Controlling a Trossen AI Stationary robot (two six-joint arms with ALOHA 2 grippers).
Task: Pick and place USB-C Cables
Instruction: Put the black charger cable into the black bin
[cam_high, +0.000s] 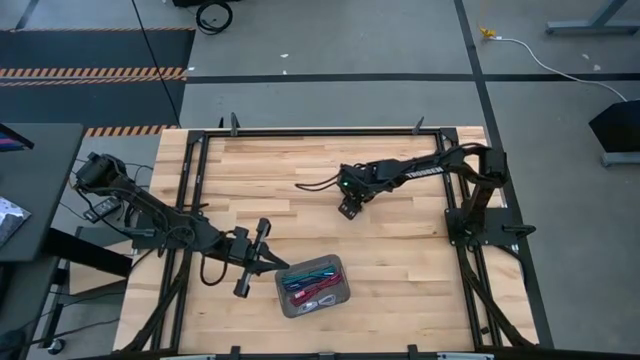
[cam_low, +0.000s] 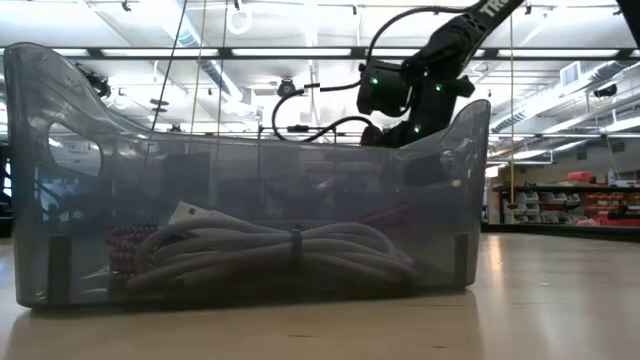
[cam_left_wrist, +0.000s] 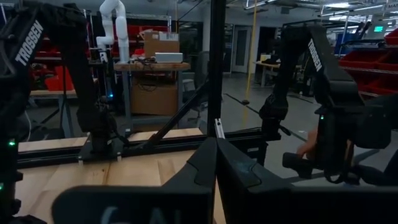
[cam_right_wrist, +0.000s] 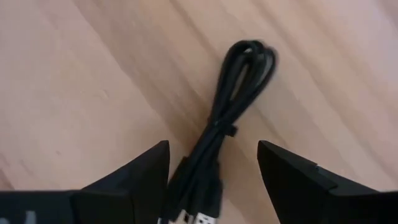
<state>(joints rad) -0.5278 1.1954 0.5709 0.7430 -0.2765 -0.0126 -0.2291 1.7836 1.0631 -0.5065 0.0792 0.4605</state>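
Note:
A black coiled USB-C cable (cam_right_wrist: 231, 118) lies flat on the wooden table. My right gripper (cam_right_wrist: 212, 148) hovers over it, open, with one finger on either side of its connector end and neither touching it. In the high view the right gripper (cam_high: 349, 207) is over the table's middle and hides this cable. The grey tray (cam_high: 340, 298) near the near edge holds teal (cam_high: 313, 271), dark red (cam_high: 312, 292), purple-blue and silver-grey (cam_low: 270, 250) bundles. My left gripper (cam_high: 272, 264) waits, shut, just left of the tray.
A black metal frame (cam_high: 320, 131) runs around the tabletop. Bare wood lies between the right gripper and the tray. In the low view the translucent tray wall (cam_low: 60, 180) fills the foreground, with the right arm (cam_low: 420, 90) behind it.

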